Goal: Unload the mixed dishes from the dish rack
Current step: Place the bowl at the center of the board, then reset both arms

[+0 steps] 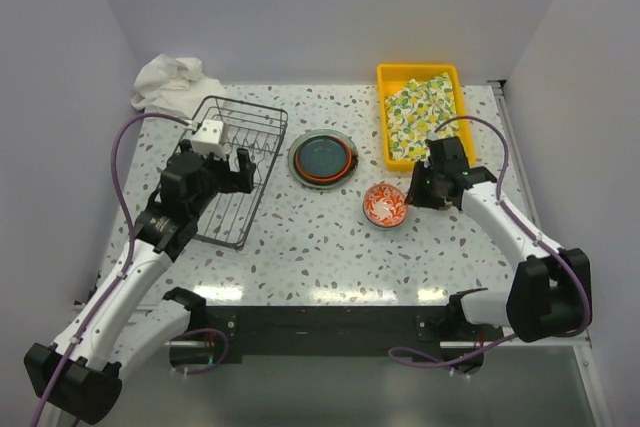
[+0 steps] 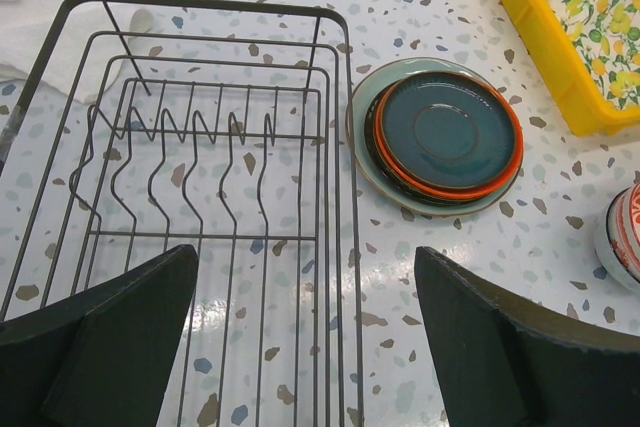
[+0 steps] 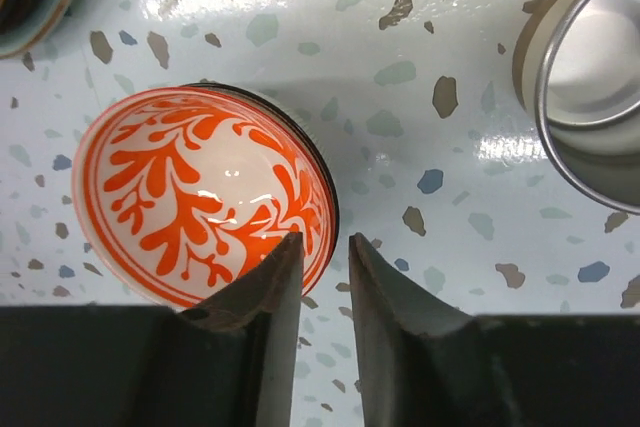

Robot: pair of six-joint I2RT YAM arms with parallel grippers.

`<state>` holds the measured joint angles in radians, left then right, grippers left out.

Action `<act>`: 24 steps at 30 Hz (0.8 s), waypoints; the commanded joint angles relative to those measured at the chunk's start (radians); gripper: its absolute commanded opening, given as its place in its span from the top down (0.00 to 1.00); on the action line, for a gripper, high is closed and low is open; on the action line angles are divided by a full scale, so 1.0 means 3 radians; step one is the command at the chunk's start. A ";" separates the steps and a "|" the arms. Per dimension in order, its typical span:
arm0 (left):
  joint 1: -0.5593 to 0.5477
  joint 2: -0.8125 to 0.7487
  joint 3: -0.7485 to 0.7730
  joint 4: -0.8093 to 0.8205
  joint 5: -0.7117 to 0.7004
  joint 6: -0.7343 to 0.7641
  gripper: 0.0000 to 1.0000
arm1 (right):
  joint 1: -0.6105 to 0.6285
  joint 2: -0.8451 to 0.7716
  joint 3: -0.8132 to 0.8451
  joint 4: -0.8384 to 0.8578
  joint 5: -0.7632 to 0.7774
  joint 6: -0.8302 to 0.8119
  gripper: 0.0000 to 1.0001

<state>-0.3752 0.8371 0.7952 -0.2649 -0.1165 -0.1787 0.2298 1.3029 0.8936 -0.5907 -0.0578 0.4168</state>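
The dish rack [image 1: 235, 162] is a dark wire basket at the left, with no dish in it that I can see; it also shows in the left wrist view [image 2: 200, 157]. My left gripper [image 1: 228, 171] hangs over its right side, jaws wide open and empty [image 2: 305, 347]. The plates [image 1: 323, 159] lie stacked on the table right of the rack, teal on top, then orange, pale green at the bottom [image 2: 442, 135]. The red-white bowl [image 1: 385, 204] stands on the table. My right gripper [image 1: 421, 194] is just right of it, jaws narrowly apart, left finger over the bowl's rim [image 3: 200, 192], the rim and table in the gap [image 3: 326, 252]. A cup [image 3: 585, 87] stands close by.
A yellow tray [image 1: 420, 112] with a lemon-print cloth [image 1: 420, 107] sits at the back right, close behind the right gripper. A white rag [image 1: 170, 80] lies behind the rack. White walls close off the left, back and right.
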 commanded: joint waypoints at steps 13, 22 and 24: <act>0.0054 -0.0070 0.0361 -0.0247 -0.1191 0.0131 0.04 | 0.0011 -0.1192 0.0820 -0.0567 0.1521 -0.0208 0.11; -0.0104 -0.0566 0.0672 -0.1044 -0.1498 0.0090 0.01 | 0.0006 -0.2403 0.0739 -0.0782 0.1885 -0.0336 0.02; -0.0110 -0.0770 0.0683 -0.1157 -0.1473 0.0038 0.01 | 0.0006 -0.2568 0.0718 -0.0863 0.1829 -0.0371 0.02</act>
<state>-0.4004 0.6918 0.9352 -0.5182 -0.5186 -0.1463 0.2298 0.6220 1.1030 -0.8009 0.4549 0.3401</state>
